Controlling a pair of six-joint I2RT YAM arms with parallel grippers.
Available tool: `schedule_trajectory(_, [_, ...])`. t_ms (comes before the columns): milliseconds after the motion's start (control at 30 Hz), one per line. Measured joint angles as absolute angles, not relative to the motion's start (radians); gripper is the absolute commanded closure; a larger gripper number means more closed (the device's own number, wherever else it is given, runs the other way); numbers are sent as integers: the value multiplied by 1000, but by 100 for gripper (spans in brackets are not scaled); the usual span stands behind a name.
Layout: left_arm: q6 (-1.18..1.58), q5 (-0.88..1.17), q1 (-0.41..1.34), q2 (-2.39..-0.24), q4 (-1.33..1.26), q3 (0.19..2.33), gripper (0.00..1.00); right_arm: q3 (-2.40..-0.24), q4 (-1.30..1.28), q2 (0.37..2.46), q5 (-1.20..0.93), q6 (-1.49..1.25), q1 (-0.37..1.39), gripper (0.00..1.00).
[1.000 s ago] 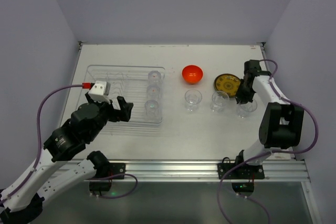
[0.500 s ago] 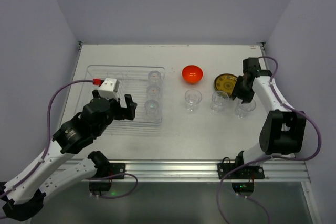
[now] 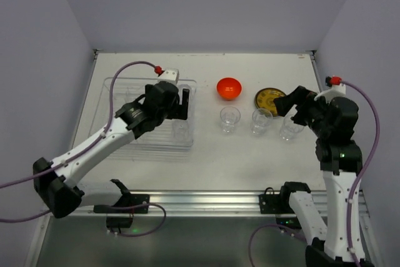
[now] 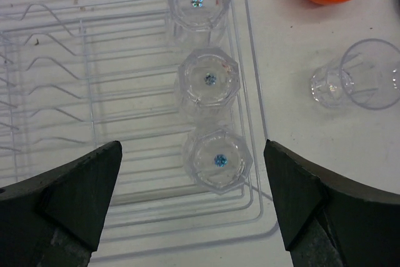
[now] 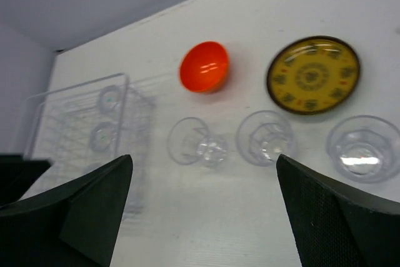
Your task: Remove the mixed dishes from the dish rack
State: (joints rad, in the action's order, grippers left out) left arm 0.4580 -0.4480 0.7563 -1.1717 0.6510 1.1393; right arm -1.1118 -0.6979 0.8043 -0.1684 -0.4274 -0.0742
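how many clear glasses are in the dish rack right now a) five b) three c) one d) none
b, the left wrist view shows three clear glasses in a row along the right side of the dish rack.

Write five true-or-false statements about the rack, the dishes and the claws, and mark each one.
1. Three glasses sit in the dish rack. True.
2. The orange bowl is in the rack. False: it sits on the table, outside it.
3. The left claw is shut on a glass. False: it is open and empty, over the rack.
4. The yellow plate lies on the table. True.
5. The right claw is open. True.
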Motion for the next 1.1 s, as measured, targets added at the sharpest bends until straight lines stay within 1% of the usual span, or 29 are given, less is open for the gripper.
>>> schedule_trajectory(100, [456,-420,710,-1358,622,1236,0,-1010,-626,660,-365,-459,-72,1])
schedule_trajectory(167, [451,-385,666,-1455,612,1288,0,-963,-600,636,-461,-471,-72,1])
schedule_trajectory(300, [426,-332,583,-1571,585,1352,0,-901,-609,633,-566,-470,-72,1])
schedule_trajectory(467, [371,-270,543,-1705,571,1484,1,-822,-607,556,-639,-472,-73,1])
schedule_trajectory(633, [347,-260,543,-1838,569,1590,3,-821,-606,522,-682,-471,-72,1])
schedule_trajectory(833, [351,-276,541,-1911,583,1599,5,-820,-607,496,-701,-471,-72,1])
schedule_trajectory(1100, [366,-284,541,-1915,566,1597,9,-814,-606,475,-707,-471,-72,1])
